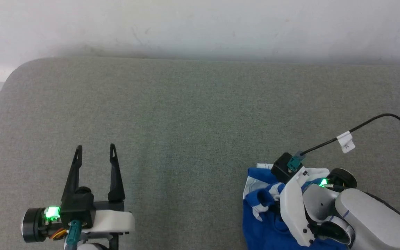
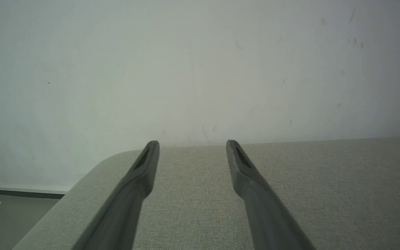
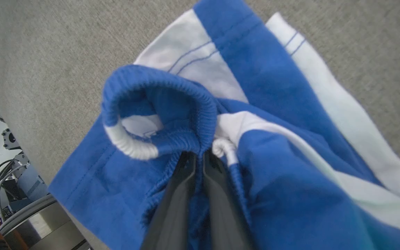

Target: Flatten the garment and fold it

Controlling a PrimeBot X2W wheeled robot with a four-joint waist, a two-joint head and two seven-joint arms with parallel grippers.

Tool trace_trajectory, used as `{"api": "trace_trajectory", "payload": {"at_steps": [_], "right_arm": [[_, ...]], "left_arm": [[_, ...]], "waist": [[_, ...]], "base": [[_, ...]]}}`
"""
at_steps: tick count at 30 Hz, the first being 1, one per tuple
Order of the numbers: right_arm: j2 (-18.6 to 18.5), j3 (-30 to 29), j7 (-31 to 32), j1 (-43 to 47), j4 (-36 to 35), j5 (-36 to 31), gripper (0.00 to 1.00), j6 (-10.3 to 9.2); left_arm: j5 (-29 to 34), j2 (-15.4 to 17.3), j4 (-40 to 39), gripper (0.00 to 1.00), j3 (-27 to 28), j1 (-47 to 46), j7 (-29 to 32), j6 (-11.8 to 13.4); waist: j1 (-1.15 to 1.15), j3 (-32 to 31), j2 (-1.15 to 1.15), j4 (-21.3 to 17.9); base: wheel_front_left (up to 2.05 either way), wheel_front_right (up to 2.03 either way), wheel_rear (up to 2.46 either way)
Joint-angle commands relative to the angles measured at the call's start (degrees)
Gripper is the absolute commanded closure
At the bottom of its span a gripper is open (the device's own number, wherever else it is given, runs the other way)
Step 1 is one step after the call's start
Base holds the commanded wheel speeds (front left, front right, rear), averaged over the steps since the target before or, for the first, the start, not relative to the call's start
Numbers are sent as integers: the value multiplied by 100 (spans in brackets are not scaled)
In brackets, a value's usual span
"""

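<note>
- the garment [image 1: 260, 215] lies bunched at the near right of the grey padded surface [image 1: 193, 118].
- right gripper [image 3: 200, 154]: jaws closed on a fold of the blue elastic waistband [image 3: 158, 83], which loops just past the fingertips.
- left gripper [image 1: 96, 149]: jaws wide apart, empty, over bare surface; the garment lies well apart to its right.
- long axis of the garment: cannot be told while bunched.
- judgement: spreading calls for the left gripper to cross rightward to a second waistband point.
</note>
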Motion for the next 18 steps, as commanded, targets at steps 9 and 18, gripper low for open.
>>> {"api": "trace_trajectory", "payload": {"at_steps": [9, 18], "right_arm": [[-557, -391, -1438, -199, -776, 164, 0, -16], [-446, -2118, -2925, 58, -1276, -785, 0, -16]], "left_arm": [[22, 8, 102, 0, 245, 227, -27, -82], [-22, -47, 34, 0, 345, 234, -27, -192]], "waist": [[0, -435, 0, -452], [0, -537, 0, -805]], "base": [[0, 0, 0], [0, 0, 0]]}}
